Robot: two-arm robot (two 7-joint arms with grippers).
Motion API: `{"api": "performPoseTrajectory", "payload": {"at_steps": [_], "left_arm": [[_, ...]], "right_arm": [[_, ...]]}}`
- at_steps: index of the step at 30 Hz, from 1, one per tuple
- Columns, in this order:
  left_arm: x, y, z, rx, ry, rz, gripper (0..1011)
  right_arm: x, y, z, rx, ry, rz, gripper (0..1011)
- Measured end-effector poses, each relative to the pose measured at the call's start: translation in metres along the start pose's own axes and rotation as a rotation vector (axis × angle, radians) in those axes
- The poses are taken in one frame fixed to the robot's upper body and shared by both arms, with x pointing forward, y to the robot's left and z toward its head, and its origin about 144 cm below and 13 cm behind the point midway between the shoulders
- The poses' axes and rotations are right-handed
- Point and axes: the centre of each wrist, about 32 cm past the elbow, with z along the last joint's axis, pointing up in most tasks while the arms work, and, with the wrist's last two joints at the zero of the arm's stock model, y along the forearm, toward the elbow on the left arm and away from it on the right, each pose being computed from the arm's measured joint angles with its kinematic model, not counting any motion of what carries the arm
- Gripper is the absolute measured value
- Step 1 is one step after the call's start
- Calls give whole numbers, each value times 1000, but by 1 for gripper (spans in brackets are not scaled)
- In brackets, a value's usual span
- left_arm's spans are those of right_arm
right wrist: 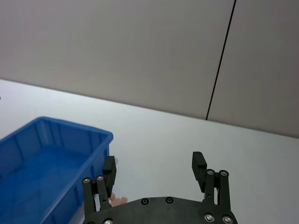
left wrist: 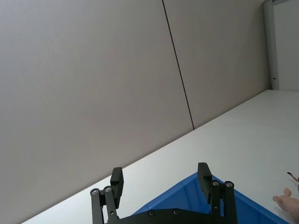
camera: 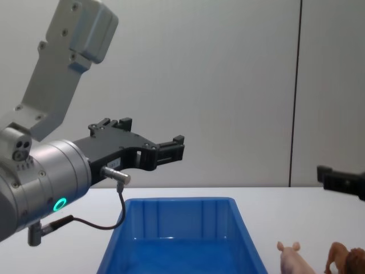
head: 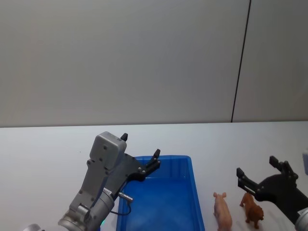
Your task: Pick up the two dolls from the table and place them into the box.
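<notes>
The pale pink pig doll and the reddish-brown lion doll stand side by side on the white table, just right of the blue box. The chest view shows pig and lion low at the right, beside the box, which holds nothing. My left gripper hovers open above the box's far left corner, fingers empty. My right gripper is open in the air just beyond the lion. In the right wrist view, the right gripper spreads wide, with the box to one side.
A plain grey wall with a dark vertical seam stands behind the table. Bare tabletop stretches left of the box and beyond it. A thin cable loops from my left wrist down beside the box's left rim.
</notes>
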Motion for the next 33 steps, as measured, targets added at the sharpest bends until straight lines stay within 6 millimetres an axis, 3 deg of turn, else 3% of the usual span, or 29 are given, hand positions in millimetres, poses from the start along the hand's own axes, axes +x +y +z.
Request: {"api": "performPoseTrajectory", "payload": {"at_steps": [13,33], "left_arm": [[0,0,0,0,0,0,1001],[0,0,0,0,0,0,1001]], "right_arm": [[11,-7,-5,-144,-2,21,1001],[21,-4,-28,-298,57,80,1001]]}}
